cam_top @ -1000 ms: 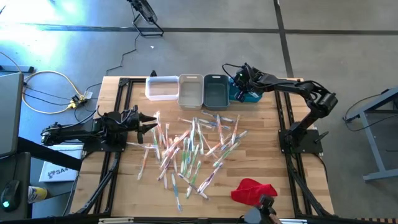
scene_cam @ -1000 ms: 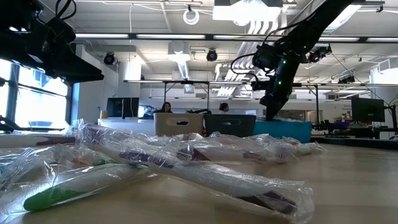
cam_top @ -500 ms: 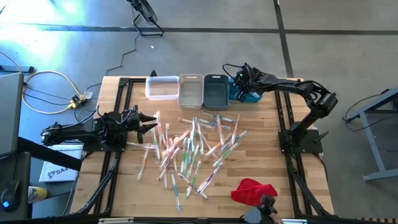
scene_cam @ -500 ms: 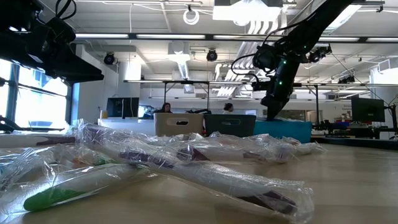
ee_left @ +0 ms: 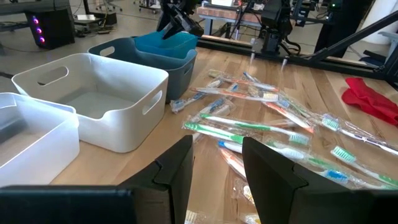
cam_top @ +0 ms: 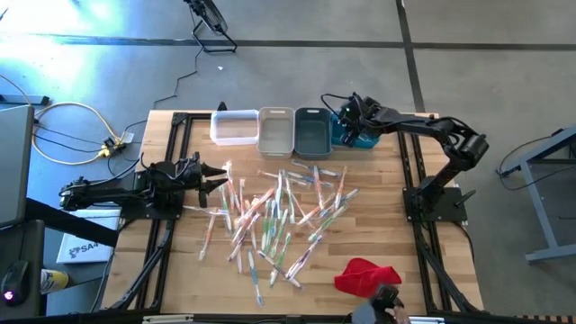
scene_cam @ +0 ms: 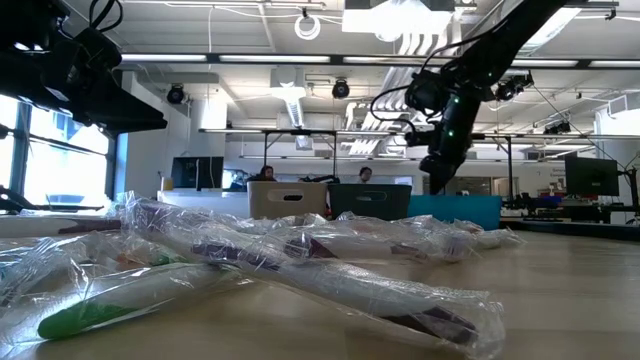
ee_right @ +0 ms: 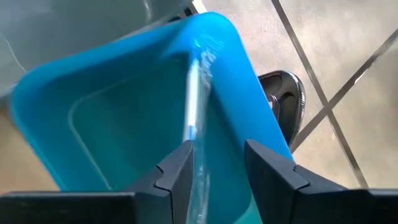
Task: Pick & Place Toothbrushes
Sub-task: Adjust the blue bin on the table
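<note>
Blue plastic fills the right wrist view: the right claw [ee_right: 214, 165] hangs directly over the blue bin [ee_right: 124, 124], the end one of the row at the table's far edge. Its jaws stand apart with a clear gap, and a wrapped toothbrush [ee_right: 194, 109] lies in line with that gap, its head leaning against the bin's inner wall ahead of the fingertips. Whether the fingers touch the wrapper at all cannot be told; it looks released, or nearly so.

To finish this step well, I judge the claw should open wide enough that the crinkly wrapper cannot cling to a finger, then lift straight up so the brush slides down inside rather than tipping over the rim. Pulling away sideways risks dragging it out or nudging the light bin.

The rest of the toothbrushes [cam_top: 274, 216] lie in a loose pile on the wooden table [cam_top: 378, 225], to the left of the right claw. The left claw [cam_top: 216, 175] waits partly open and empty at the pile's edge, with the nearest brushes just beyond its fingertips.
</note>
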Tool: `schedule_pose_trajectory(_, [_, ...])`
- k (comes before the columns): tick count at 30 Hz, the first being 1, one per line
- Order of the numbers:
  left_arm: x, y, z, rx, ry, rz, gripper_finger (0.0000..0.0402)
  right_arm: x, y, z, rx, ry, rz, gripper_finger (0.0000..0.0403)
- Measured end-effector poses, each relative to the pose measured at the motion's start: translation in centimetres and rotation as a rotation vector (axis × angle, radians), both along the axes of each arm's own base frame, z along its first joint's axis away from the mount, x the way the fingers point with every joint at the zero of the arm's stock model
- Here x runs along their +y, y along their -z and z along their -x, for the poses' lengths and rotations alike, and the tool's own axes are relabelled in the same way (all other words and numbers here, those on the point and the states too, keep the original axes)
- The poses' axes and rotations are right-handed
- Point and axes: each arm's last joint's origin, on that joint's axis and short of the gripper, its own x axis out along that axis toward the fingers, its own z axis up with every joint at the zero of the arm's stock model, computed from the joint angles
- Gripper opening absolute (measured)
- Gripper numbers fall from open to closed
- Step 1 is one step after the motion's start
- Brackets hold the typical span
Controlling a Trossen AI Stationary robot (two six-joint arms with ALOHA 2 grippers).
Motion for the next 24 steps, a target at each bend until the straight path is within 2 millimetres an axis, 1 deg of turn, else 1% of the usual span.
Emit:
schedule_pose_trajectory(4, [0.0, 0.0, 0.0, 0.000, 0.000, 0.000, 0.0136, 0.5, 0.0, -0.4, 0.001, -0.021, 0.001, 0.0136])
schedule_pose_trajectory(10, [0.0, 0.0, 0.0, 0.000, 0.000, 0.000, 0.0136, 1.6, -1.0, -1.1, 0.005, -0.042, 0.052, 0.0113])
schedule_pose_trajectory(13, [0.0, 0.0, 0.0, 0.000, 0.000, 0.000, 0.0136, 2.5, -1.8, -1.4, 0.015, -0.044, 0.107, 0.0096])
schedule_pose_trajectory(17, [0.0, 0.0, 0.0, 0.000, 0.000, 0.000, 0.0136, 3.9, -3.1, -1.8, -0.017, -0.073, 0.145, 0.0076])
schedule_pose_trajectory(24, [0.0, 0.0, 0.0, 0.000, 0.000, 0.000, 0.0136, 6.7, -4.5, -2.9, -0.139, -0.085, 0.149, 0.0047])
